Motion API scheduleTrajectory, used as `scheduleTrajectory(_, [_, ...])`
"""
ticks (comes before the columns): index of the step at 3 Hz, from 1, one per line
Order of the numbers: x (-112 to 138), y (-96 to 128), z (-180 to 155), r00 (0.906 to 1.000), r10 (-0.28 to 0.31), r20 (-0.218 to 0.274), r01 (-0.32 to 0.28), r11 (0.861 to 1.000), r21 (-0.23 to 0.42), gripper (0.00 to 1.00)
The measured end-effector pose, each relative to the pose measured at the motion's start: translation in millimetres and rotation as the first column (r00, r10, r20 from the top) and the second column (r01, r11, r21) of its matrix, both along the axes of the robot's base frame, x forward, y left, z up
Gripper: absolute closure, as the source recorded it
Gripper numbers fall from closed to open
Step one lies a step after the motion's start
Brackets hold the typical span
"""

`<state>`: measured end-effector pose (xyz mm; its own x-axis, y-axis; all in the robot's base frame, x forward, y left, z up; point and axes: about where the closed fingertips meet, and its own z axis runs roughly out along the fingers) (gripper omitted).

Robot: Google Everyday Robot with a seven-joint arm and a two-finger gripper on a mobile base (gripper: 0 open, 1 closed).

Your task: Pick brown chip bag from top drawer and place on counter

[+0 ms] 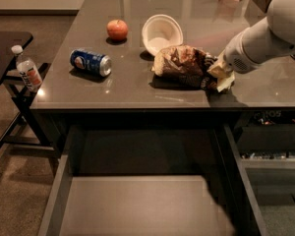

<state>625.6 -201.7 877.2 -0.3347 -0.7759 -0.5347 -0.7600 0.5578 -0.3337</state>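
Observation:
The brown chip bag (181, 64) lies on the counter (132, 91), right of the middle, its left end against the white bowl. My gripper (219, 72) is at the bag's right, cream-yellow end, opening at that end just above the counter top; the white arm reaches in from the upper right and hides most of the fingers. The top drawer (59, 200) stands pulled out below the counter's front edge, with a bare grey floor.
A white bowl (161, 32) is tipped on its edge behind the bag. A blue soda can (91, 63) lies on its side at the left, an apple (117, 29) behind it. A water bottle (27, 72) stands between the dark side table (5, 41) and the counter. A narrower drawer (270, 156) is at the right.

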Motion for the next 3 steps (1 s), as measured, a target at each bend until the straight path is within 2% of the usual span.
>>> scheduleTrajectory(3, [0.0, 0.1, 0.0, 1.0000, 0.000, 0.000, 0.000, 1.000, 0.000, 0.00])
